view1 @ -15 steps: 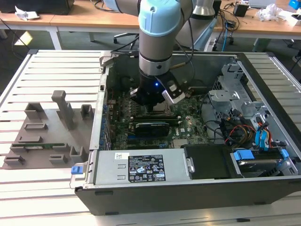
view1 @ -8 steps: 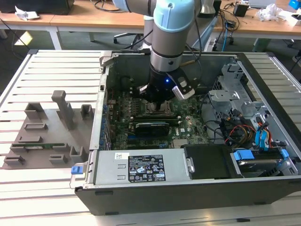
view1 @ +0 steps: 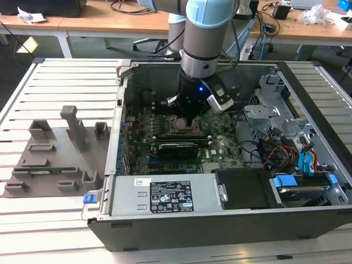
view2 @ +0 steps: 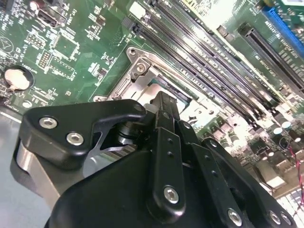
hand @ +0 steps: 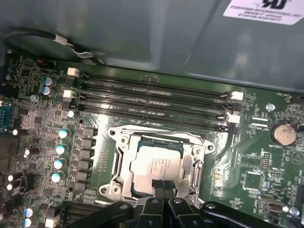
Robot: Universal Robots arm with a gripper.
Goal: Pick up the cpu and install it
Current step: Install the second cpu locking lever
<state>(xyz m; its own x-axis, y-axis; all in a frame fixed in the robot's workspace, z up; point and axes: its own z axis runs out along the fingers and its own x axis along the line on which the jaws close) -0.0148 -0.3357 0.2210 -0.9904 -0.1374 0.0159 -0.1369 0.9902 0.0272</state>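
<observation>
Reaching down into the opened computer case, the arm has its claw right over the motherboard. The cpu lies flat inside the metal socket frame, just in front of the memory slots. The two black fingertips sit close together, nearly shut, on the near edge of the chip; they are not pinching it. The risk, to my eye, is a tilted chip: if it sits slightly askew in the frame, any push or drag from the claw could bend the contacts beneath or scrape the plate. In the second wrist view the fingers dip into that same frame.
</observation>
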